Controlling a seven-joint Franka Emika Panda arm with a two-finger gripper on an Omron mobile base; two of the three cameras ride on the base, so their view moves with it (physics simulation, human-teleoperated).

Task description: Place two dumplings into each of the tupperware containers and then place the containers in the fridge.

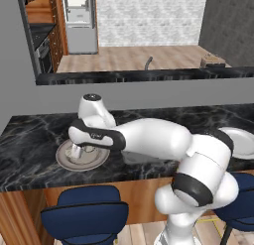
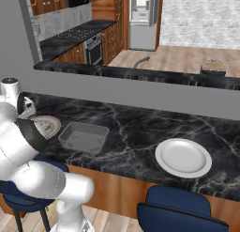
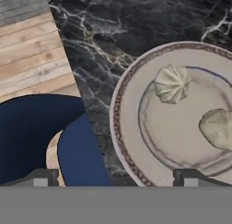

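Two dumplings [image 3: 172, 84] lay apart on the round beige plate [image 3: 129, 105], which sat near the front edge of the black marble counter [image 2: 131, 127], above a blue stool [image 3: 31, 137]. The gripper [image 3: 115, 177] hung over the plate's rim with its fingertips spread wide and nothing between them. One grey tupperware container [image 2: 84, 137] sat just beside that plate, a white plate [image 2: 183, 158] farther along, and the fridge [image 1: 79, 18] stood open across the kitchen.
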